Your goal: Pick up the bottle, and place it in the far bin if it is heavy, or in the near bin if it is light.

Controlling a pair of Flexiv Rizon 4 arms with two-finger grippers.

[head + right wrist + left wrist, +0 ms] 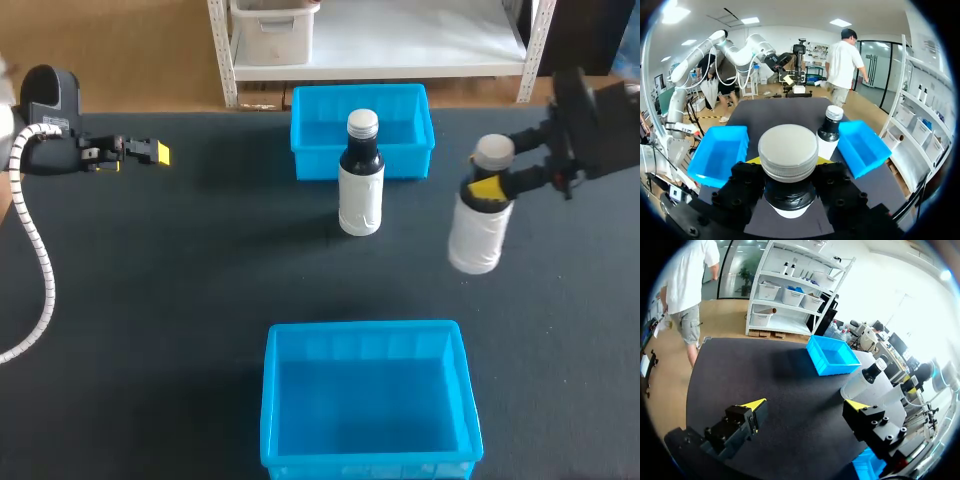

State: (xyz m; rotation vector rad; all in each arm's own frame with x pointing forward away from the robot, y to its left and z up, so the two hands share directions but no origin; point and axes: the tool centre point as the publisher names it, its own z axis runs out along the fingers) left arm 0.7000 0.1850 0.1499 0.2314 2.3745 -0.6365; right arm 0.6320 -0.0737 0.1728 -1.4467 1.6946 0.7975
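Dark table [180, 300], right jaws grasping bottle [477, 235] neck near right edge, left jaws released by left edge

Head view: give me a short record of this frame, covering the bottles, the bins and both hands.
held bottle: upright, gripped at its neck by the right hand
standing bottle: on the table, just in front of the far bin
near bin: no bottle in it
left hand: open, holding nothing, far to the left
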